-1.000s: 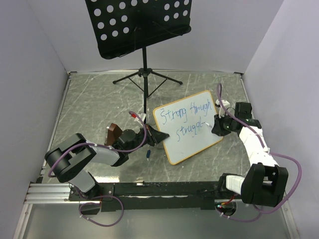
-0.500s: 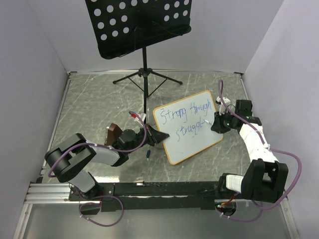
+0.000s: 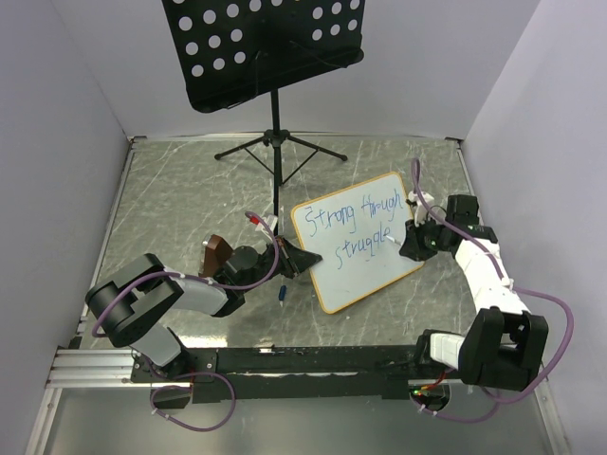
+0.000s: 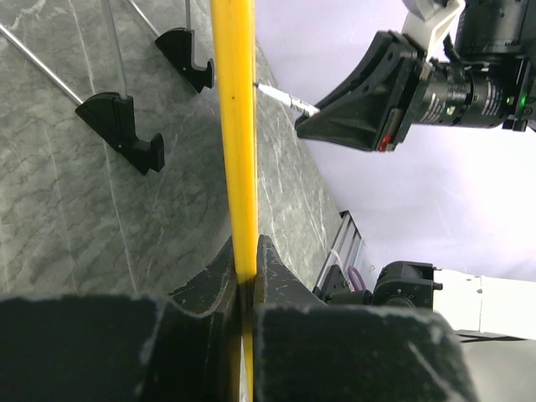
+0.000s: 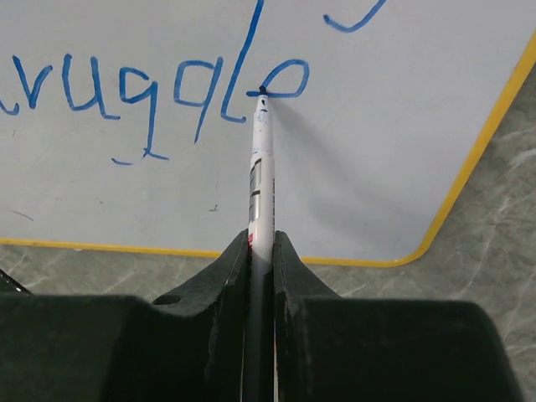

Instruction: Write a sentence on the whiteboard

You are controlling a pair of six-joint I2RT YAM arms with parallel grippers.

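Observation:
The whiteboard [image 3: 365,275] lies tilted on the table, white with a thin orange frame [image 4: 237,126]. Blue handwriting on it [image 3: 358,224] reads "Strong through" and below "struggle" [image 5: 159,92]. My left gripper [image 3: 302,258] is shut on the board's left frame edge, its jaws pinching the yellow rim [image 4: 244,276]. My right gripper [image 3: 410,242] is shut on a white marker [image 5: 260,184]. The marker's tip [image 5: 262,94] touches the board at the last written letter "e".
A black perforated music stand [image 3: 261,47] rises at the back, its tripod feet [image 4: 126,126] on the grey marbled table [image 3: 180,199]. A small dark marker cap [image 3: 283,295] lies near the board's lower left. White walls enclose the sides.
The right gripper moved the marker along the second line. The word grew from "struggl" to "struggle". The left gripper and the board stayed put.

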